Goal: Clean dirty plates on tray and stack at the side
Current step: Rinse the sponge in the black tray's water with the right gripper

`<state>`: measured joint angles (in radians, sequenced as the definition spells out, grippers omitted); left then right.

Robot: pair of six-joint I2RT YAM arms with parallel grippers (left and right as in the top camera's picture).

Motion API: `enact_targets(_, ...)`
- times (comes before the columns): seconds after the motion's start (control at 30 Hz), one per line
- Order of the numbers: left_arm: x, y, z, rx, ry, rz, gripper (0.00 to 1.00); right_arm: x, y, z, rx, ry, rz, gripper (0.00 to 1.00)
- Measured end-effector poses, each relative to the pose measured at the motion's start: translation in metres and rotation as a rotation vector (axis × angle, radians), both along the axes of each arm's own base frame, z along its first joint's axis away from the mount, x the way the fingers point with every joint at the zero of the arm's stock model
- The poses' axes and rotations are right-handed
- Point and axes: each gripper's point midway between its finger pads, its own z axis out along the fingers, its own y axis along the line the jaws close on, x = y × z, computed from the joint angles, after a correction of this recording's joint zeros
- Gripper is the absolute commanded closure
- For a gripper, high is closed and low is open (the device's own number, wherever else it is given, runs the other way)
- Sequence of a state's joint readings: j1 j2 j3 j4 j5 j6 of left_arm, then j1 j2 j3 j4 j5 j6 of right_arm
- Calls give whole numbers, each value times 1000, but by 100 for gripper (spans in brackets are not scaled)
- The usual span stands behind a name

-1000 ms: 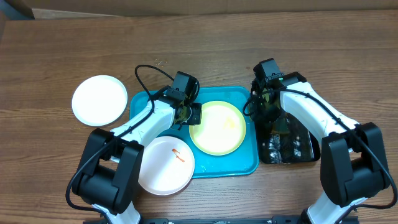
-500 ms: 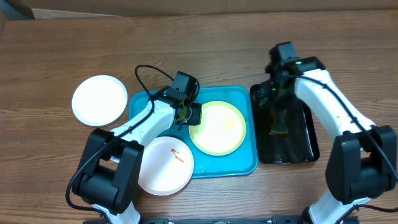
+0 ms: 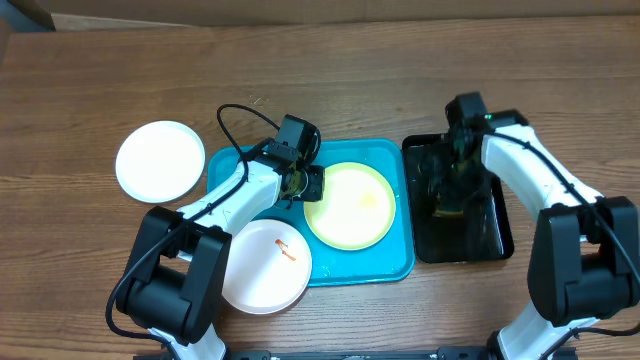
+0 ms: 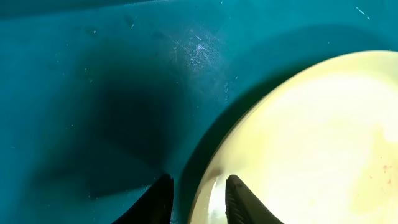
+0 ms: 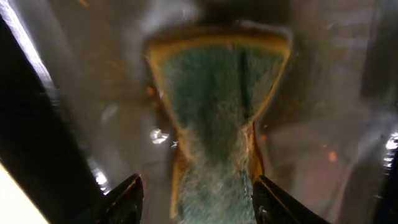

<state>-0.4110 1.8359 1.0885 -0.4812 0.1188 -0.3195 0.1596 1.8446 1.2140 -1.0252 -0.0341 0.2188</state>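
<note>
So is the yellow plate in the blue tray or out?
In. The yellow plate lies flat inside the blue tray, within its rim.

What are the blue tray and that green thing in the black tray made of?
The turquoise tray looks like hard plastic: smooth, with fine white scratches. The green thing is probably a sponge: fuzzy green scrubbing face over a yellow foam edge.

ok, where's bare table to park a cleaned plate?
Bare wood: the far strip behind the turquoise plastic tray and glossy black tray; the near-left corner, in front of the plain round white plate. Crowded: the turquoise tray's left side, left gripper at the pale yellow plate, orange-smeared white plate overlapping the rim.
</note>
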Motion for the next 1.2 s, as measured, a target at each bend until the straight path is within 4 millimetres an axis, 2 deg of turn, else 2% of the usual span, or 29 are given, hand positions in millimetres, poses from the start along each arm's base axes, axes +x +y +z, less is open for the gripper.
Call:
enact_targets(0.17, 0, 0, 0, 0, 0, 0, 67, -10, -3, -18, -10, 10, -7, 44)
enact_targets(0.2, 0, 0, 0, 0, 0, 0, 67, -12, -3, -19, -11, 13, -9, 50)
enact_targets(0.27, 0, 0, 0, 0, 0, 0, 67, -15, -4, -21, -14, 20, -9, 96)
enact_targets(0.37, 0, 0, 0, 0, 0, 0, 67, -15, -4, -21, -13, 19, -13, 96)
enact_targets(0.43, 0, 0, 0, 0, 0, 0, 67, -15, -4, -21, -13, 19, -22, 48)
enact_targets(0.47, 0, 0, 0, 0, 0, 0, 67, -14, -4, -21, -13, 19, -16, 34)
enact_targets(0.57, 0, 0, 0, 0, 0, 0, 67, -14, -4, -21, -16, 19, -12, 22)
enact_targets(0.6, 0, 0, 0, 0, 0, 0, 67, -14, -5, -21, -17, 18, -15, 22)
enact_targets(0.63, 0, 0, 0, 0, 0, 0, 67, -14, -5, -21, -20, 18, -15, 28)
enact_targets(0.67, 0, 0, 0, 0, 0, 0, 67, -14, -5, -21, -21, 17, -11, 50)
enact_targets(0.7, 0, 0, 0, 0, 0, 0, 67, -14, -6, -21, -24, 17, -14, 96)
enact_targets(0.8, 0, 0, 0, 0, 0, 0, 67, -14, -6, -21, -27, 16, -14, 96)
enact_targets(0.83, 0, 0, 0, 0, 0, 0, 67, -14, -7, -21, -29, 16, -16, 57)
enact_targets(0.87, 0, 0, 0, 0, 0, 0, 67, -14, -7, -21, -30, 15, -21, 37)
enact_targets(0.9, 0, 0, 0, 0, 0, 0, 67, -14, -7, -21, -32, 15, -16, 29)
enact_targets(0.93, 0, 0, 0, 0, 0, 0, 67, -14, -8, -21, -36, 15, -16, 24)
enact_targets(1.07, 0, 0, 0, 0, 0, 0, 67, -8, -12, -20, -59, -6, -14, 20)
enact_targets(1.2, 0, 0, 0, 0, 0, 0, 67, 17, -11, -14, -65, -99, -17, 19)
